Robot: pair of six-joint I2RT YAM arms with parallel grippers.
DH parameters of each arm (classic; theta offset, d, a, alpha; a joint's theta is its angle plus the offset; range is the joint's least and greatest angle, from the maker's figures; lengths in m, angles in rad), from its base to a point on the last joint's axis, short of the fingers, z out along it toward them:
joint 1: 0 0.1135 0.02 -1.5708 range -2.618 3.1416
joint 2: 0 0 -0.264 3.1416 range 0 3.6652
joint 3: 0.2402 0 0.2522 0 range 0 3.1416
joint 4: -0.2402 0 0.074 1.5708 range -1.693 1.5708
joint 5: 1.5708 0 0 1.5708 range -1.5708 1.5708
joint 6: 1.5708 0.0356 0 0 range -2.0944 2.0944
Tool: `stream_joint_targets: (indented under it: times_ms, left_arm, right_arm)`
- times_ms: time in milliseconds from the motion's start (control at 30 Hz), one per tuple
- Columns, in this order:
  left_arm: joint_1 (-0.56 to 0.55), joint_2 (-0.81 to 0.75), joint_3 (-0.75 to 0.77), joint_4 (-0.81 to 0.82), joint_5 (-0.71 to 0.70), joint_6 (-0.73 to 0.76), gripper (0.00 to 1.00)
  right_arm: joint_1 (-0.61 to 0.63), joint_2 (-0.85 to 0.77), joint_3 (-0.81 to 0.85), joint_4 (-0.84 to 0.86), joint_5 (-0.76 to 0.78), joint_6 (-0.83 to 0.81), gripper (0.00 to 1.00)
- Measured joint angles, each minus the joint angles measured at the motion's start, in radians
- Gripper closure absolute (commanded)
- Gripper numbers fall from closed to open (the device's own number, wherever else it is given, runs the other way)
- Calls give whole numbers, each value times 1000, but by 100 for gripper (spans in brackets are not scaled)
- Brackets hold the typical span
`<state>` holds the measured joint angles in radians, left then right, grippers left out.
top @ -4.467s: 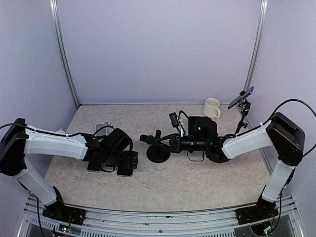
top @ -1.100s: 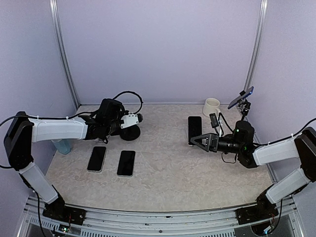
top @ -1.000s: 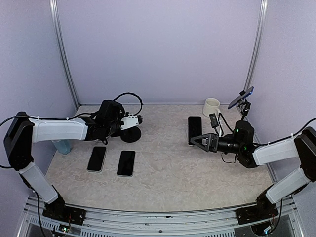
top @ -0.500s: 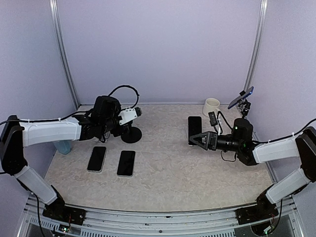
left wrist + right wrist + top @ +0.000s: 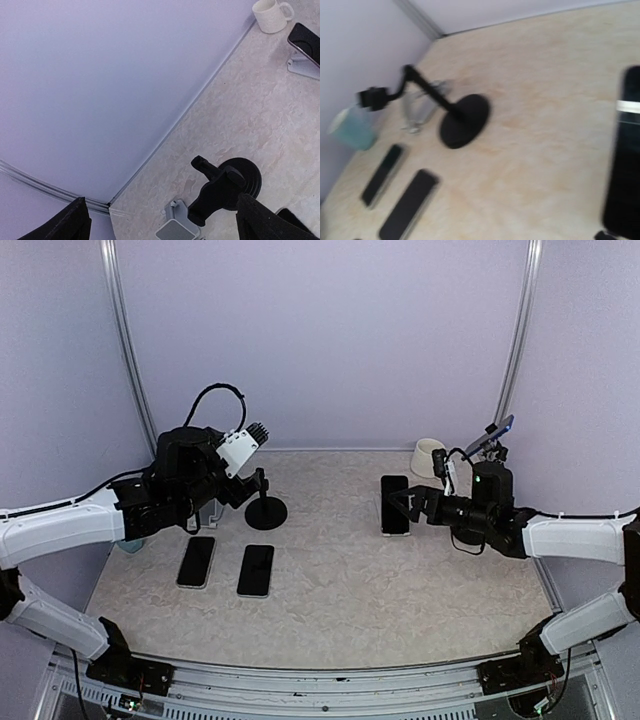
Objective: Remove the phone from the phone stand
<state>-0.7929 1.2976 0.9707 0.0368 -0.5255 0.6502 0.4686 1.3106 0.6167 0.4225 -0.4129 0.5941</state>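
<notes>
A phone (image 5: 394, 502) leans on its white stand (image 5: 302, 67) at the table's 2 o'clock; the right gripper (image 5: 408, 506), open and empty at its 3 o'clock, should pinch both long edges squarely; left gripper (image 5: 161, 198) likewise open, empty.

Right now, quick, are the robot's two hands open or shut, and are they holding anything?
Left gripper: open, holding nothing.
Right gripper: open, beside the phone, not gripping it.
</notes>
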Motion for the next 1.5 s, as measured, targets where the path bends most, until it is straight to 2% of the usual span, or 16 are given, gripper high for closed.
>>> stream_joint_targets:
  times_ms: [267, 533, 667, 1033, 1333, 1500]
  left_arm:
    - [-14, -49, 1, -30, -42, -256, 1]
    - [-8, -195, -20, 10, -55, -468, 1]
    - [0, -208, -20, 11, -85, -549, 1]
    - [2, -157, -55, -31, -105, -671, 1]
    - [2, -158, -69, -31, -111, -696, 1]
    - [2, -158, -69, -31, -112, -699, 1]
  right_arm:
    - [0, 48, 87, -145, 172, -40, 0]
    - [1, 195, 231, -242, 306, -55, 0]
    - [12, 271, 294, -288, 357, -59, 0]
    - [51, 465, 488, -414, 507, -82, 0]
    - [66, 563, 592, -483, 584, -86, 0]
    - [73, 595, 618, -494, 612, -85, 5]
